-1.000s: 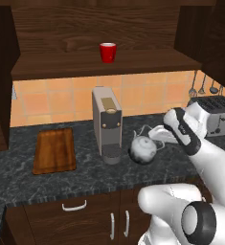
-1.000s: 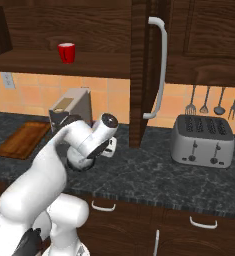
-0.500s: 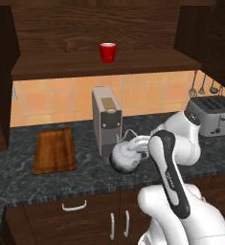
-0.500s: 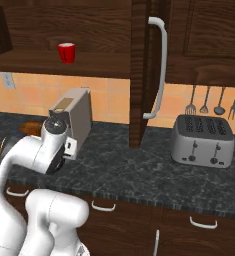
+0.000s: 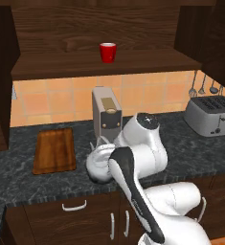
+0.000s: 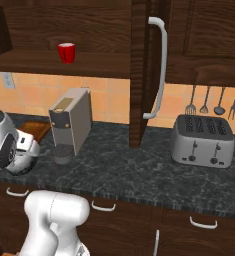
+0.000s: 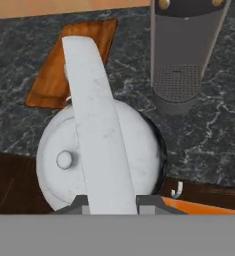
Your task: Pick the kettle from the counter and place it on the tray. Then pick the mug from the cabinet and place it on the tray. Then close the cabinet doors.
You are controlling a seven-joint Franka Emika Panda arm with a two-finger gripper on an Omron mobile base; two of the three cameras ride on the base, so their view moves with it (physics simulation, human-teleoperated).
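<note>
The flat reddish-brown wooden tray [image 5: 54,150] is lying at the left on the dark speckled stone counter [image 5: 190,148]. Just right of it, the white arm is folding low, its gripper [image 7: 109,202] pinching the arched handle of the rounded silver kettle [image 5: 100,165], carrying it above the counter's front edge. The small red mug [image 5: 107,52] is sitting on the cabinet shelf [image 5: 147,60].

No readable text, labels or numbers anywhere.
</note>
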